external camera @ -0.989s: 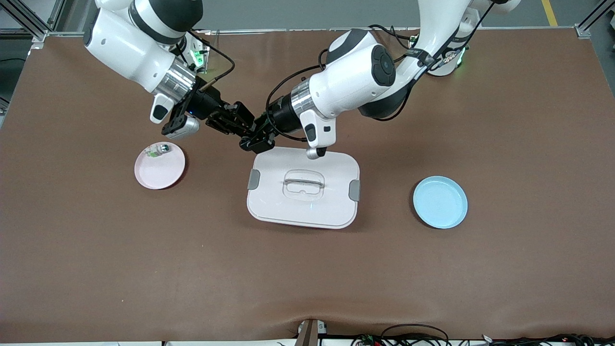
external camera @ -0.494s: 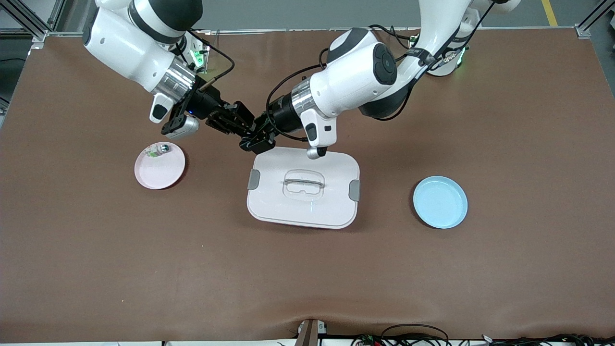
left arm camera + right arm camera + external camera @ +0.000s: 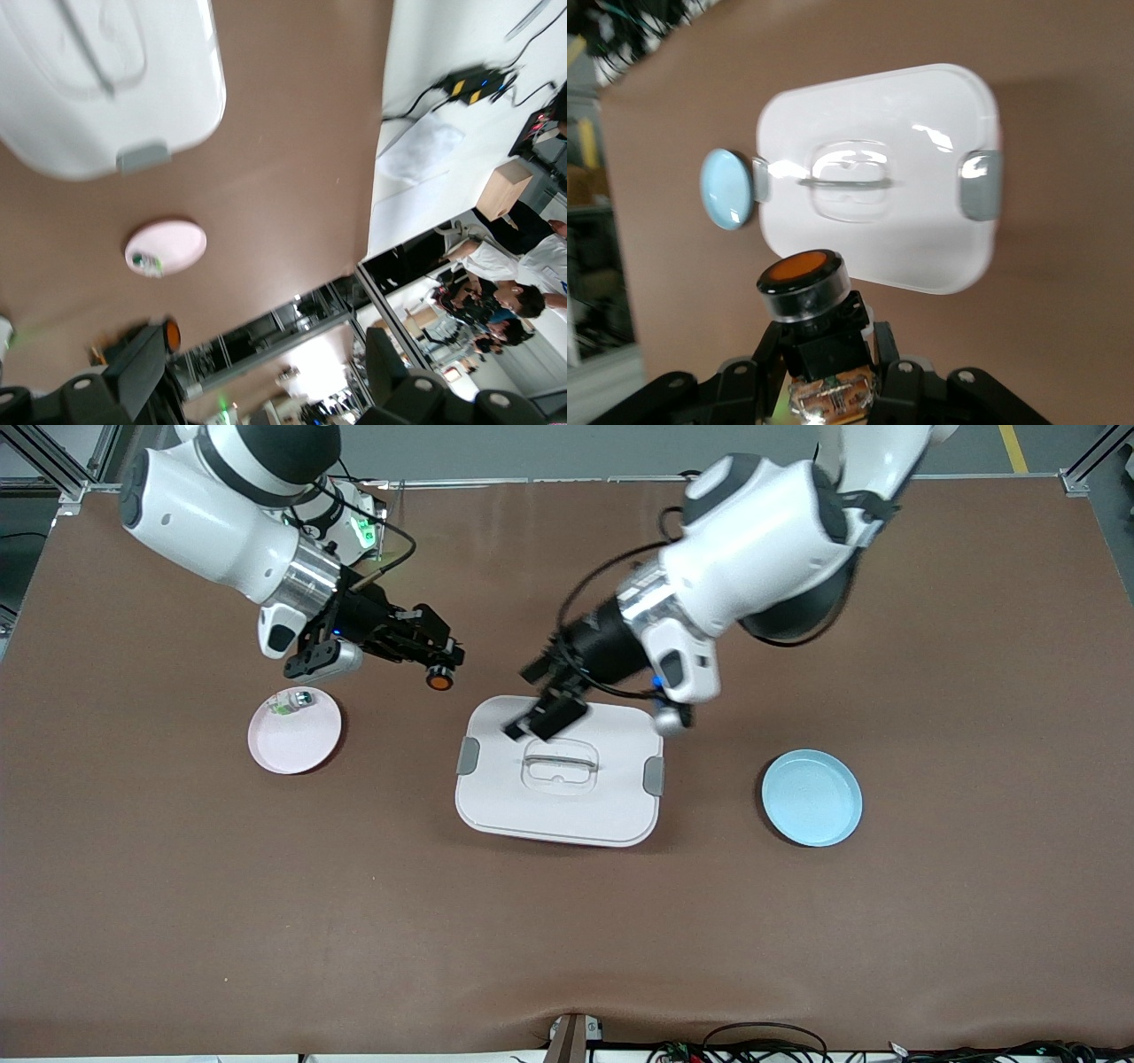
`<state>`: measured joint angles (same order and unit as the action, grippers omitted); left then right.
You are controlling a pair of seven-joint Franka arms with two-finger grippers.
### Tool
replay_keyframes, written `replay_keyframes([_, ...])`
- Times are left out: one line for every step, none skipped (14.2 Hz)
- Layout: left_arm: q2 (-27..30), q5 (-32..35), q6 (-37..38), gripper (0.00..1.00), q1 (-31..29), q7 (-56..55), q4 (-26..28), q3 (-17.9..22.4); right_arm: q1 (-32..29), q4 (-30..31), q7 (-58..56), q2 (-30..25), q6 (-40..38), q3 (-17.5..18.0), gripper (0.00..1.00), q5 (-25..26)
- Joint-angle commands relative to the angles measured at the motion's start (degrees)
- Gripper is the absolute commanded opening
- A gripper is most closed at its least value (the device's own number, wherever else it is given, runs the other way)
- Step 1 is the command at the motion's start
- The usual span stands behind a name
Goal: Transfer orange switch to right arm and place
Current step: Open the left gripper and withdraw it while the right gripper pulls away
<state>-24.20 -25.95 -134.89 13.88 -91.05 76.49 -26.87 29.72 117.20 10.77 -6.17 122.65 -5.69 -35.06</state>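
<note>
Over the table (image 3: 177, 886), beside the white lidded box (image 3: 567, 806) toward the right arm's end: right gripper (image 3: 440, 662), clamped on the orange switch (image 3: 438, 680), cap outward. Over the box lid: left gripper (image 3: 542, 716), fingers spread, empty. Near the box: pink plate (image 3: 301, 748), holding a small clear-green part (image 3: 291, 702); blue plate (image 3: 811, 797). Step judged: handover done, placing pending. Next move: carry switch above a plate, lower, release.

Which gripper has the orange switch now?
The right gripper: its fingers clamp the orange switch. The left gripper is open, empty.
</note>
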Motion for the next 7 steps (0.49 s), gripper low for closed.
replay_keyframes([1.3, 1.0, 7.3, 1.00, -4.6, 10.4, 0.8, -0.1, -4.4, -0.7, -8.3, -2.0, -7.8, 0.2, 0.03, 7.3])
replay_keyframes([2.0, 1.1, 11.0, 1.00, -6.7, 14.5, 0.8, 0.1, -6.4, -1.4, -14.5, -2.3, -10.6, 0.3, 0.03, 12.1])
replay_keyframes([2.1, 1.2, 13.7, 1.00, -8.8, 18.9, 0.8, 0.5, -8.3, -1.9, -20.4, -2.7, -13.4, 0.4, 0.03, 16.3])
replay_keyframes([2.1, 2.4, 15.6, 1.00, -11.3, 22.5, 0.8, 0.4, -10.2, -2.1, -25.0, -3.0, -15.5, 0.3, 0.03, 19.2])
replay_keyframes([2.1, 4.2, 16.5, 1.00, -13.9, 25.9, 0.8, 0.1, -12.1, -2.1, -29.1, -3.4, -16.8, 0.3, 0.03, 21.1])
replay_keyframes([2.1, 5.5, 17.3, 1.00, -15.7, 29.1, 0.8, -0.1, -13.9, -2.1, -33.8, -3.4, -18.0, 0.4, 0.03, 22.8])
replay_keyframes([2.1, 6.7, 18.9, 1.00, -16.3, 31.1, 0.8, 0.1, -15.5, -1.9, -39.3, -3.4, -18.8, 0.4, 0.03, 25.3])
